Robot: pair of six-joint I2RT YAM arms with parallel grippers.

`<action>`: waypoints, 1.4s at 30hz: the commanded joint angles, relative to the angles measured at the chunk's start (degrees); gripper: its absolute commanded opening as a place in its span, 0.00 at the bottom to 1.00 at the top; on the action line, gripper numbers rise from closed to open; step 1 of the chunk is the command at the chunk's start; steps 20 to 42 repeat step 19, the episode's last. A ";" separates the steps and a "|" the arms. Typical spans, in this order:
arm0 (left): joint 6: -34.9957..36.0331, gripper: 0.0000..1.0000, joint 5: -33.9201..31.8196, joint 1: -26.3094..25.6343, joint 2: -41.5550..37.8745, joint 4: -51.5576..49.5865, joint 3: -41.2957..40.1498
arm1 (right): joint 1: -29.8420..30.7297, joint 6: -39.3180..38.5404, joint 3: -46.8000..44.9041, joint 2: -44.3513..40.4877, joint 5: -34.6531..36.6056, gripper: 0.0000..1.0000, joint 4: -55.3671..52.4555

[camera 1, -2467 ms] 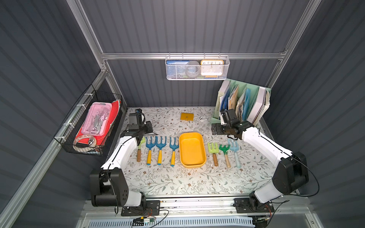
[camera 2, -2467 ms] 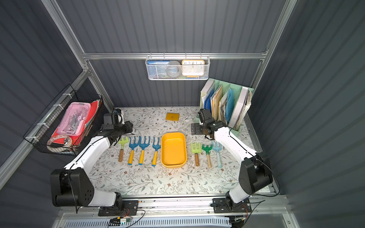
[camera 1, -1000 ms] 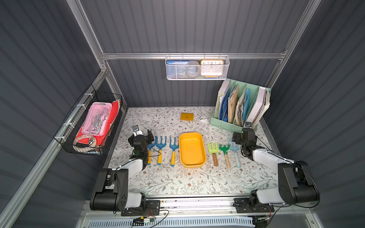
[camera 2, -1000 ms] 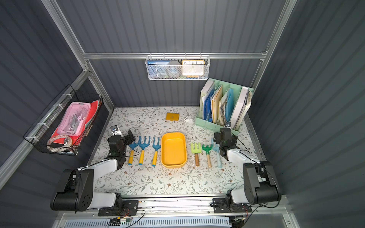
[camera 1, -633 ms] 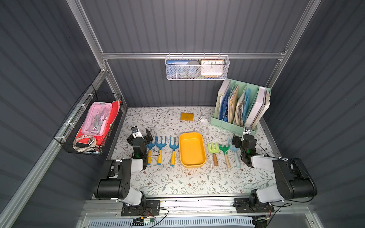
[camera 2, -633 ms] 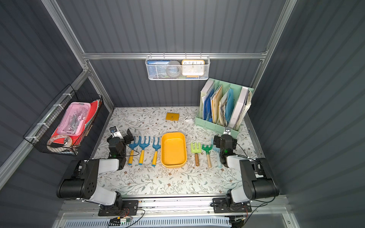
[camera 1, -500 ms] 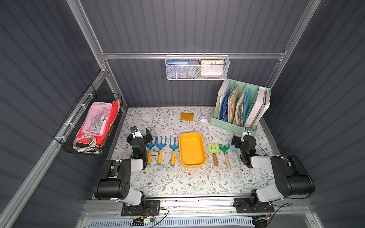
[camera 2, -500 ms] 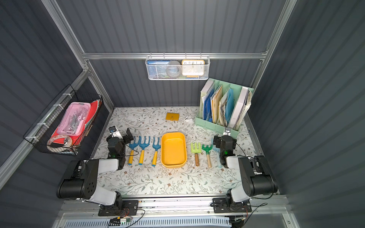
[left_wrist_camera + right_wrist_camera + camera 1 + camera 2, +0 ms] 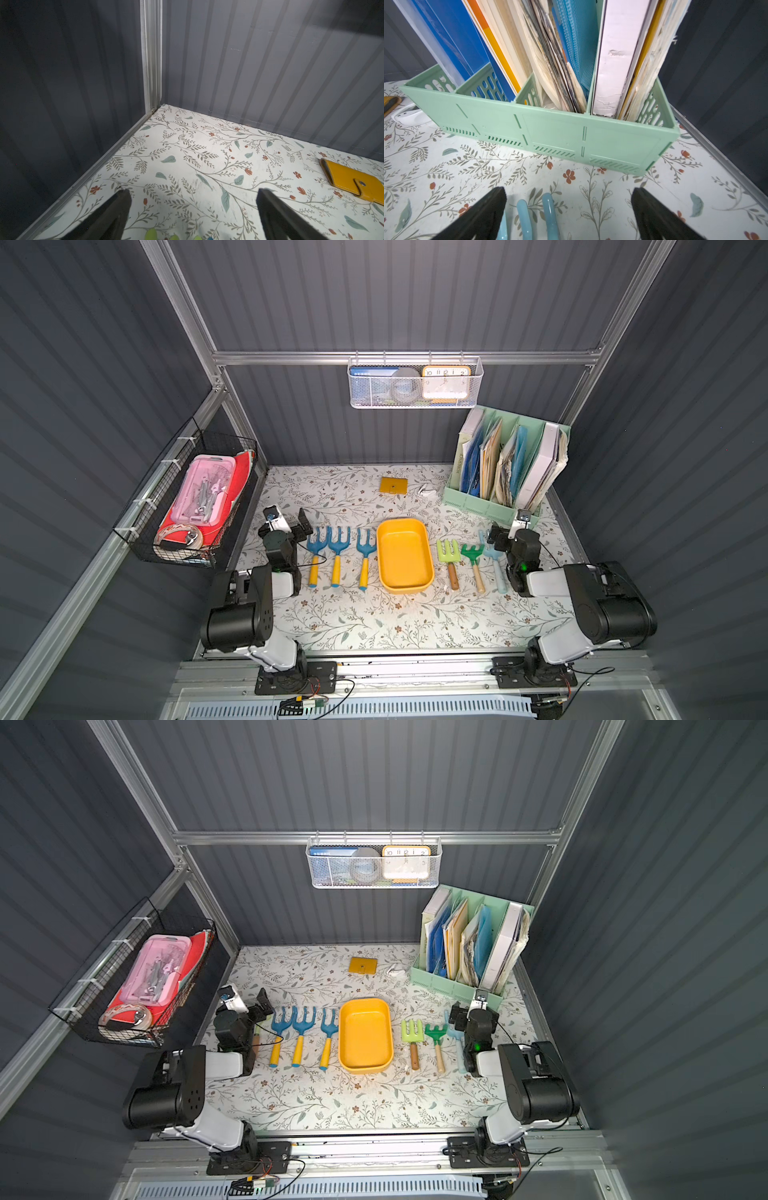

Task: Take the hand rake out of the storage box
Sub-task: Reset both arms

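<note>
Noting storage box (image 9: 405, 558) bare at centre, blue hand rakes (image 9: 337, 539) at its 9 o'clock, smaller rakes (image 9: 471, 552) at 3, my left gripper (image 9: 192, 191) and right gripper (image 9: 568, 189) both splayed, empty: job looks done, so I'd lift clear of tines (image 9: 549, 209).

top views: overhead, far, share whole table (image 9: 374, 622) | left wrist: low, facing corner post (image 9: 152, 62) | right wrist: low, facing organiser (image 9: 550, 128)

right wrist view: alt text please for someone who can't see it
A mint-green file organiser packed with folders and papers stands on a floral tabletop. In the foreground the right hand is open and empty, pale blue rake tines lying between its black fingers.
</note>
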 commanded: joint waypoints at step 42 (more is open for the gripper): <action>1.08 1.00 -1.33 -2.94 3.21 -2.74 4.44 | -0.28 -0.06 -0.16 0.29 -0.64 0.99 1.60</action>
